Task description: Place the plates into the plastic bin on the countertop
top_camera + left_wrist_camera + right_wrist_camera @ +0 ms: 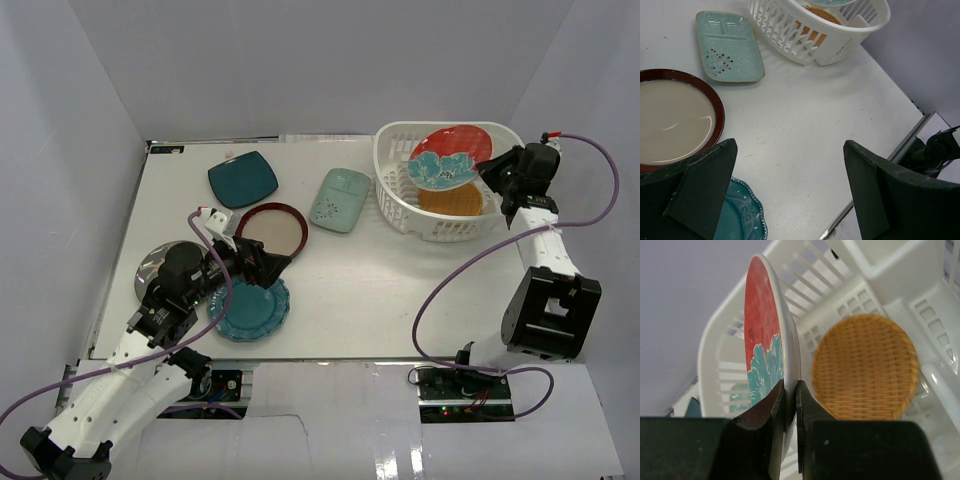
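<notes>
My right gripper (790, 385) is shut on the rim of the red-and-turquoise plate (762, 340), holding it on edge over the plastic bin (398, 205). The small orange plate (450, 200) lies flat inside the bin. My left gripper (268, 262) hangs open and empty above the countertop (380, 290), between the red-rimmed beige plate (272, 230) and the scalloped teal plate (250, 310). The mint plate (340, 199) and the dark teal plate (242, 179) lie further back. The left arm partly hides the dark grey plate (150, 268).
White walls close the table in at the back and on both sides. The bin stands at the back right corner, beside the right arm. A purple cable loops from the right arm across the near right of the table.
</notes>
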Controlling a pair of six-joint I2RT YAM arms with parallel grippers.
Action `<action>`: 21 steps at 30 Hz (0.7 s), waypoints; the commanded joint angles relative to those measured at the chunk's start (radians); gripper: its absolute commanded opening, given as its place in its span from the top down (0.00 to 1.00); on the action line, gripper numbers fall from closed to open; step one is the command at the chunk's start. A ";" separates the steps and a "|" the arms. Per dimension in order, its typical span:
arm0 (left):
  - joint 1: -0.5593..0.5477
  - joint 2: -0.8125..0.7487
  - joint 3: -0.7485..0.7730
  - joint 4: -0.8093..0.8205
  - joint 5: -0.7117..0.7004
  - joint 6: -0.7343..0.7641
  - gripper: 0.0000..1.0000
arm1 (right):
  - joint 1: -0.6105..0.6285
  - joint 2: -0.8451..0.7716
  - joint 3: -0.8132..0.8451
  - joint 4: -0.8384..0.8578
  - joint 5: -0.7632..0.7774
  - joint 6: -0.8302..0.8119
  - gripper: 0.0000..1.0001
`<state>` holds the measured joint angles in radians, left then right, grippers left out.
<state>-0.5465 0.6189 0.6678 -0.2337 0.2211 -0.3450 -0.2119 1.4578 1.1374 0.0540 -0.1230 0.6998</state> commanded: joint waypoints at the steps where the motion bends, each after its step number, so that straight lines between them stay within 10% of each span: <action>1: -0.006 0.001 0.010 -0.003 0.007 0.004 0.02 | 0.000 -0.005 0.097 0.136 -0.026 -0.014 0.92; 11: -0.007 0.005 0.007 -0.006 0.003 0.006 0.02 | -0.029 0.075 0.036 0.095 0.008 -0.060 0.91; 16: -0.009 0.005 0.009 -0.006 0.003 0.001 0.02 | -0.030 0.102 0.027 0.034 0.042 -0.120 0.53; 21: -0.007 0.004 0.009 -0.006 0.003 0.003 0.02 | -0.030 0.148 0.073 -0.052 0.063 -0.197 0.44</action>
<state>-0.5503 0.6266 0.6678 -0.2356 0.2211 -0.3450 -0.2424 1.5898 1.1442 -0.0425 -0.0711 0.5640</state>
